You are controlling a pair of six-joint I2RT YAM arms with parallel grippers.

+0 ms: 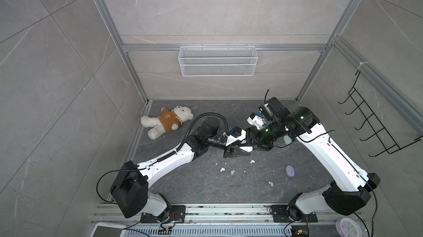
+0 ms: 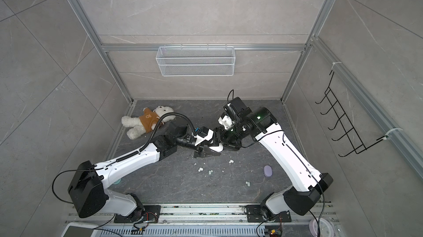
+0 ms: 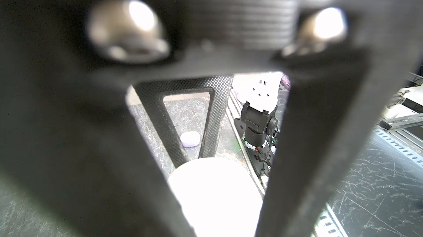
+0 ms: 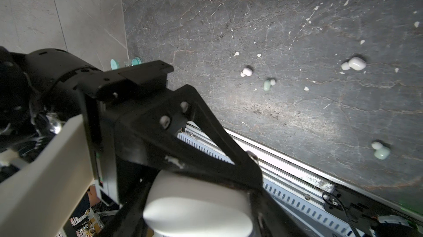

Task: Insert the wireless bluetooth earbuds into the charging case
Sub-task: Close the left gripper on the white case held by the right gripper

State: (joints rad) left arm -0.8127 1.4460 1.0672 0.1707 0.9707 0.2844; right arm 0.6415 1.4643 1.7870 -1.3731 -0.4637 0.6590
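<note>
The left claw [image 1: 246, 152] is clenched on the white case [image 3: 215, 192]. It is probably steadying the case so that the right claw [image 1: 256, 143], close against its far side, can work on the lid. I cannot tell whether that claw is parted or gripping. The earbuds [image 4: 353, 63] lie scattered on the desk [image 1: 206, 185], well apart from the case, so none looks seated yet, and a lilac case [image 1: 290, 170] lies by the right arm.
</note>
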